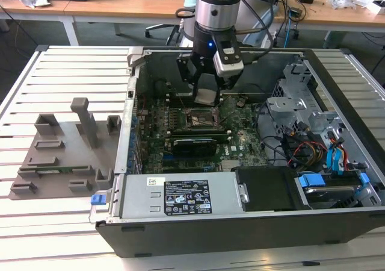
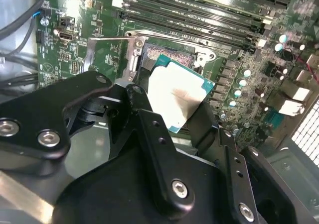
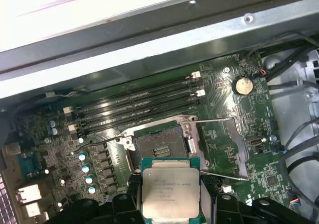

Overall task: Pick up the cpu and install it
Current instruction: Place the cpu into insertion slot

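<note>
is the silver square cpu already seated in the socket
No, the silver square cpu is held in the black gripper, apart from the empty socket.

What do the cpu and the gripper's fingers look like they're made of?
The cpu: its top looks like pale silver metal with a dull satin finish, and the thin green rim around it suggests circuit board. The gripper is shut on it; its fingers are matte black, flat-sided and bolted with shiny screws, probably coated metal, though hard plastic can't be ruled out.
</note>
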Motion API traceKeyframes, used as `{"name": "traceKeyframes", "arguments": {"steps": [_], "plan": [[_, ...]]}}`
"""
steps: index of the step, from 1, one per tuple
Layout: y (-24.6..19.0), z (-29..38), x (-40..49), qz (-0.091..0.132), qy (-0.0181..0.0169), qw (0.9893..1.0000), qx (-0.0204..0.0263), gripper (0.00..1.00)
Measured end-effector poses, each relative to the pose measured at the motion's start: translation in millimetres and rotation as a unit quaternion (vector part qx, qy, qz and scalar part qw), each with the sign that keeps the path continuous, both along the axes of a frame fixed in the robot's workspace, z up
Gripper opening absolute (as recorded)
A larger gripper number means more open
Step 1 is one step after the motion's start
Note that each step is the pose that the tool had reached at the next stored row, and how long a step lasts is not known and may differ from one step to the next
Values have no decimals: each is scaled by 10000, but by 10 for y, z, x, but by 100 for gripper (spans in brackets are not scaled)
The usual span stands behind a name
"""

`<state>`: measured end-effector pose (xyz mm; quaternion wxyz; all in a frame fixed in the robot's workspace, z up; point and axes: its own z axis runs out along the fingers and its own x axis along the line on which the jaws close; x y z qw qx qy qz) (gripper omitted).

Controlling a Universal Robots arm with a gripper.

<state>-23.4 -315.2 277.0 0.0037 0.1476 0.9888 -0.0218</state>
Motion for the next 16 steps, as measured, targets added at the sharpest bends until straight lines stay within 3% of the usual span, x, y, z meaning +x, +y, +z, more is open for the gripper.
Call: {"name": "traceKeyframes", "arguments": {"steps": [5, 6, 10, 16], "plan": [[0, -1, 0, -325, 0, 9995, -24, 55], [0, -2, 0, -492, 0, 9988, -41, 55], [0, -3, 0, -806, 0, 9967, -59, 55], [0, -5, 0, -1175, 1, 9930, -76, 55]]}}
